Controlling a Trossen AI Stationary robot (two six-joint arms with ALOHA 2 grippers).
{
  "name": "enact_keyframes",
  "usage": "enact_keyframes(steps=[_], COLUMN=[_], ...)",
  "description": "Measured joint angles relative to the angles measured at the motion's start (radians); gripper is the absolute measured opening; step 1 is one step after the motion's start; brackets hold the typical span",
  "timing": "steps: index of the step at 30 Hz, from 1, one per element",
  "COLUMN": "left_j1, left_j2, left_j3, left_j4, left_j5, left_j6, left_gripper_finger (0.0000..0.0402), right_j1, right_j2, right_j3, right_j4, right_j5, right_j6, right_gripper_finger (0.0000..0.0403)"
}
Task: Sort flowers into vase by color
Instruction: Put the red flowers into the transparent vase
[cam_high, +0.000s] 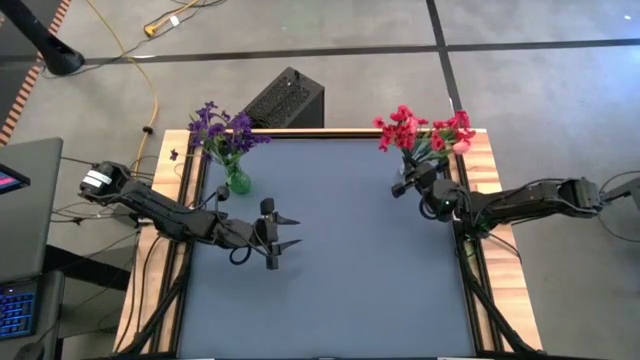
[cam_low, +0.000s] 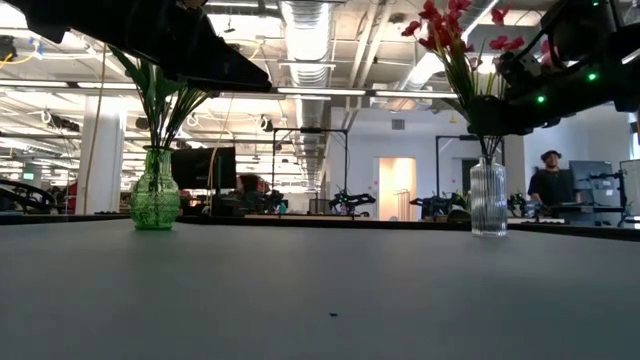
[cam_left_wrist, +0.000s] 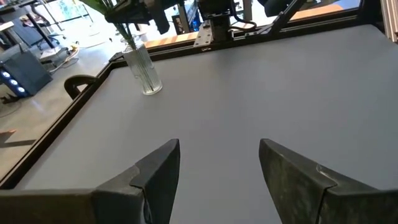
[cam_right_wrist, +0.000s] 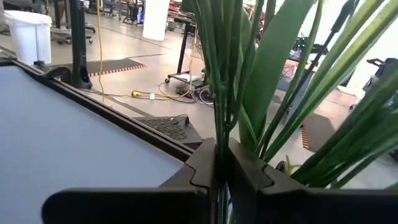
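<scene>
A green vase (cam_high: 238, 182) with purple flowers (cam_high: 220, 128) stands at the mat's far left; it also shows in the low view (cam_low: 155, 195). A clear vase (cam_low: 488, 198) at the far right holds red and pink flowers (cam_high: 425, 130) on green stems. My right gripper (cam_high: 404, 185) is shut on the stems just above that vase. My left gripper (cam_high: 276, 232) is open and empty over the mat, right of the green vase; in its wrist view the fingers (cam_left_wrist: 155, 171) stand apart over bare mat. My right gripper pinches thin green stems (cam_right_wrist: 217, 134) of the red and pink bunch between its two fingers, a little above the clear vase's mouth. The fingers come roughly level from the table's right side, across the stems. The stems stand upright with their lower ends in the vase; how many are pinched I cannot tell.
The grey mat (cam_high: 340, 260) lies bare between the two vases. A wooden frame (cam_high: 480, 290) runs along the table's sides. A black box (cam_high: 285, 100) sits beyond the far edge. People and desks show in the room behind.
</scene>
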Motion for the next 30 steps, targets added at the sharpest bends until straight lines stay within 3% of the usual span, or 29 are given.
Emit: enact_keyframes(steps=[17, 30], left_j1=[0.000, 0.000], left_j2=[0.000, 0.000], left_j3=[0.000, 0.000], left_j4=[-0.012, -0.025], left_j5=[0.000, 0.000], left_j6=[0.001, 0.007], left_gripper_finger=[0.0210, 0.0210], right_j1=[0.003, 0.031], right_j2=[0.000, 0.000], right_j3=[0.144, 0.221], right_j4=[-0.310, -0.519], right_j5=[0.000, -0.028], right_j6=[-0.007, 0.083], right_gripper_finger=[0.0219, 0.0230])
